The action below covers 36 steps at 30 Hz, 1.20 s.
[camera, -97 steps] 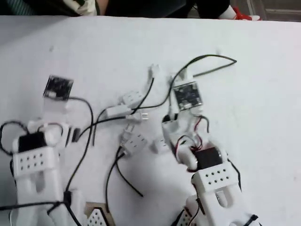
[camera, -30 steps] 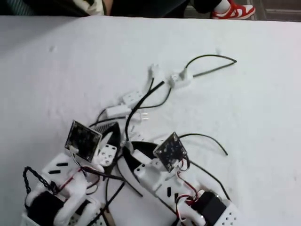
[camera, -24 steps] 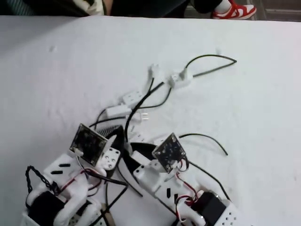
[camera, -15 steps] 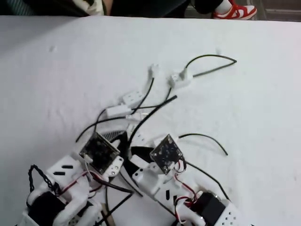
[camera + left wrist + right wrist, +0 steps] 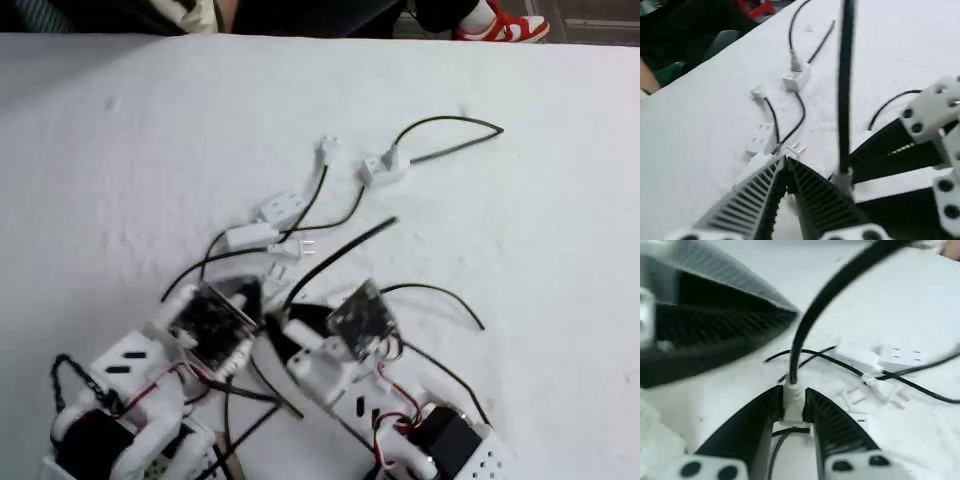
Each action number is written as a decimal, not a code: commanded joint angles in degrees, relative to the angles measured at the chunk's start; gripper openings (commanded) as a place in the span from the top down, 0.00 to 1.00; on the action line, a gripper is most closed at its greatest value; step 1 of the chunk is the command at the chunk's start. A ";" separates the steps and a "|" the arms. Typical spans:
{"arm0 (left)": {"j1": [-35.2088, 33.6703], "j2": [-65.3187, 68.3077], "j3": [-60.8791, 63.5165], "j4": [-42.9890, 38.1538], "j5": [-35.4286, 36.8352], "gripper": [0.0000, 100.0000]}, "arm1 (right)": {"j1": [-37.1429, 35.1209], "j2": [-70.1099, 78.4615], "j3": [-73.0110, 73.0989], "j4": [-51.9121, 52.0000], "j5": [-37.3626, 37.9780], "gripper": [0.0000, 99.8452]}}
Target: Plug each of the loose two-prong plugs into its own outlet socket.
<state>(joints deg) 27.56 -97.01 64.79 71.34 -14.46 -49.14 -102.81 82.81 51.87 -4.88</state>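
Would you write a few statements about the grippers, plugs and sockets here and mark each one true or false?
1. The right gripper is shut on a white plug. True.
2. The left gripper is wide open. False: its fingertips meet.
3. One socket already has a plug in it. True.
4. The cables are white. False: the cables are black.
5. A loose plug lies with its prongs bare. True.
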 commanded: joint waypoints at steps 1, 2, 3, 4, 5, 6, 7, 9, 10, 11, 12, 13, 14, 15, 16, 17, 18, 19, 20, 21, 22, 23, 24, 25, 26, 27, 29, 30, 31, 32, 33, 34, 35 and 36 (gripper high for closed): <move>-12.70 0.31 -2.73 0.09 -0.62 0.98 | 5.58 -0.40 -1.14 -1.45 2.99 0.98; -15.52 0.31 -1.93 0.18 -0.79 0.98 | 6.11 -0.31 -1.05 -1.45 3.60 0.98; -18.07 0.31 -0.88 0.09 -0.97 0.98 | 6.37 0.31 -0.97 -1.45 3.78 0.98; -20.35 0.31 0.53 -0.18 -1.05 0.98 | 6.46 1.27 -0.97 -1.45 3.96 0.98; -22.46 0.31 2.11 -0.35 -1.58 0.98 | 6.46 2.68 -0.97 -1.54 3.96 0.98; -24.22 0.31 3.69 -0.35 -2.99 0.98 | 6.55 4.44 -0.97 -2.15 3.96 0.98; -25.98 0.31 5.19 -0.35 -4.75 0.98 | 6.90 6.73 -0.97 -3.47 3.96 0.98; -29.85 0.31 8.18 -0.79 -7.74 0.98 | 8.40 12.26 -1.05 -7.34 4.13 0.98; -32.22 0.31 9.76 -1.67 -8.70 0.98 | 8.92 15.25 -1.23 -9.71 4.31 0.98; -34.68 0.31 11.25 -2.81 -9.49 0.98 | 9.45 18.42 -1.32 -12.00 4.31 0.98; -37.23 0.31 12.75 -4.13 -10.02 0.98 | 9.63 21.49 -1.49 -14.11 4.40 0.98; -39.52 0.31 14.24 -5.54 -10.64 0.98 | 9.63 24.48 -2.11 -15.52 4.40 0.98; -41.36 0.31 15.91 -6.77 -11.43 0.98 | 9.71 27.30 -3.08 -16.31 4.40 0.98; -42.77 0.31 17.49 -8.00 -12.22 0.98 | 9.71 29.76 -4.48 -16.40 4.40 0.98; -43.74 0.31 19.16 -9.14 -12.66 0.98 | 9.71 32.48 -6.33 -16.31 4.22 0.98; -44.09 0.31 20.75 -10.20 -13.01 0.98 | 9.71 35.03 -8.09 -16.22 4.22 0.98; -44.35 0.31 21.80 -10.90 -13.10 0.98 | 9.71 37.41 -9.93 -16.22 4.31 0.98; -44.70 0.31 21.89 -11.08 -13.10 0.98 | 9.63 39.69 -11.43 -16.40 4.40 0.98; -45.14 0.31 21.80 -11.08 -13.10 0.98 | 9.63 41.89 -13.01 -16.48 4.40 0.98; -45.41 0.31 21.98 -11.08 -13.01 0.98 | 9.54 44.09 -14.42 -16.48 4.40 0.98; -45.41 0.31 22.24 -11.08 -12.92 0.98 | 9.71 46.02 -15.47 -16.48 4.40 0.98; -45.41 0.31 22.51 -10.99 -12.92 0.98 | 9.71 47.69 -16.09 -16.48 4.22 0.98; -45.49 0.31 22.95 -11.16 -13.10 0.98 | 9.80 49.27 -16.18 -16.57 4.04 0.98; -45.58 0.31 23.47 -11.16 -13.10 0.98 | 9.80 50.33 -16.18 -16.57 3.96 0.98; -45.58 0.31 23.91 -11.25 -13.19 0.98 | 9.80 51.03 -16.00 -16.57 3.96 0.98; -45.58 0.31 24.18 -11.25 -13.27 0.98 | 9.80 51.47 -15.91 -16.57 3.96 0.98; -45.58 0.31 24.35 -11.25 -13.27 0.98 | 10.24 51.65 -15.30 -16.48 3.96 0.98; -45.58 0.31 24.35 -11.25 -13.27 0.98 | 10.51 51.65 -14.77 -16.92 3.96 0.98; -45.58 0.31 24.35 -11.25 -13.27 0.98 | 10.68 51.74 -13.98 -18.33 3.96 0.98; -45.58 0.31 24.35 -11.25 -13.27 0.98 | 10.86 52.09 -12.84 -20.18 3.96 0.98; -45.58 0.31 24.35 -11.25 -13.27 0.98 | 11.03 52.09 -11.43 -22.20 3.96 0.98; -45.49 0.31 24.44 -11.25 -13.27 0.98 | 11.47 52.09 -9.85 -24.57 3.96 0.98; -45.49 0.31 24.44 -11.25 -13.27 0.98 | 11.91 52.09 -8.62 -26.68 3.96 0.98; -45.49 0.31 24.53 -11.25 -13.27 0.98 | 12.18 52.18 -7.56 -28.53 4.04 0.98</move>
<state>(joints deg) -17.54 -96.22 89.49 61.23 -27.03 -38.33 -50.68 73.93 28.66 -1.10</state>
